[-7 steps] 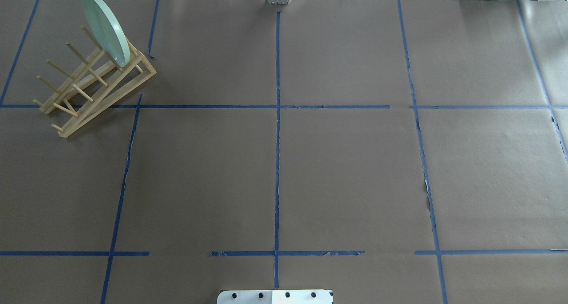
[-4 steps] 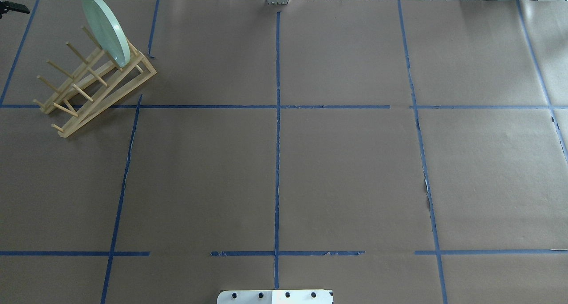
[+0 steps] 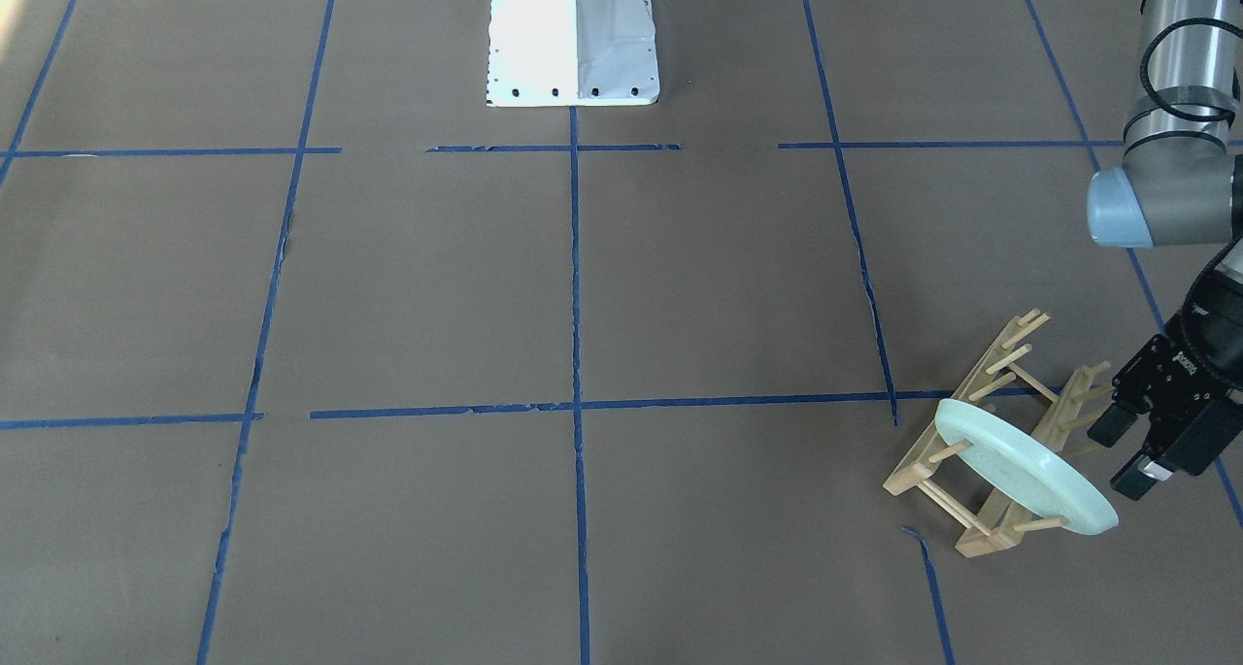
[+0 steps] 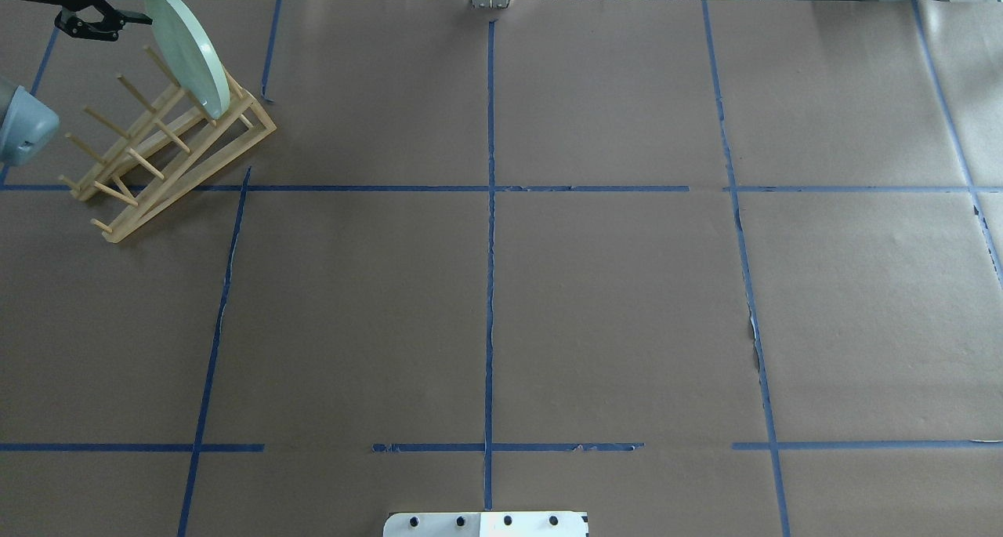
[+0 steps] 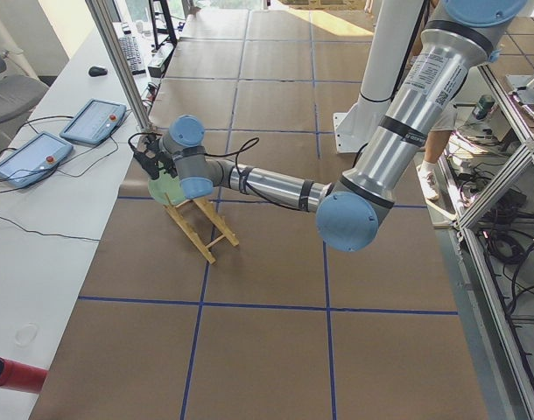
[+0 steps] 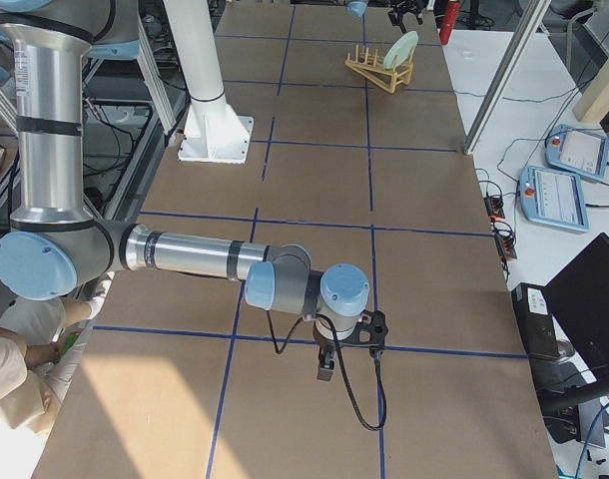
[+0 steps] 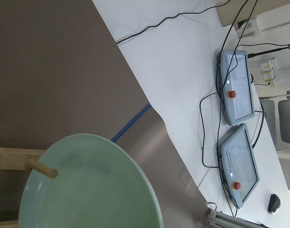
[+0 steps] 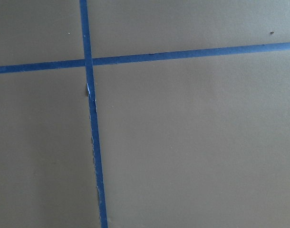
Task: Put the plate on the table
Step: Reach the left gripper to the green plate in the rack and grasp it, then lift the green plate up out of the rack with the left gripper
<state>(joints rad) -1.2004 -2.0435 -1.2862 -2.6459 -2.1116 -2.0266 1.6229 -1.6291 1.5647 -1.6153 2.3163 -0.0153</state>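
Note:
The pale mint-green plate (image 4: 186,51) stands on edge in the top slot of the wooden peg rack (image 4: 168,157) at the table's (image 4: 611,302) far left. It also shows in the front-facing view (image 3: 1029,476), the left wrist view (image 7: 88,190) and both side views (image 5: 166,185) (image 6: 399,50). My left gripper (image 4: 106,23) is open and empty just beside the plate's upper rim, apart from it; it also shows in the front-facing view (image 3: 1117,451). My right gripper (image 6: 326,361) hangs low over bare table near the robot's right end; it is open.
The white robot base (image 3: 573,39) stands at the table's near middle edge. Beyond the far table edge lies a white bench with two teach pendants (image 7: 237,85) and cables. Blue tape lines (image 8: 90,104) cross the brown paper.
My left arm has come into the overhead view from the left. Its gripper now sits beside the plate's upper rim. The plate and rack have not moved.

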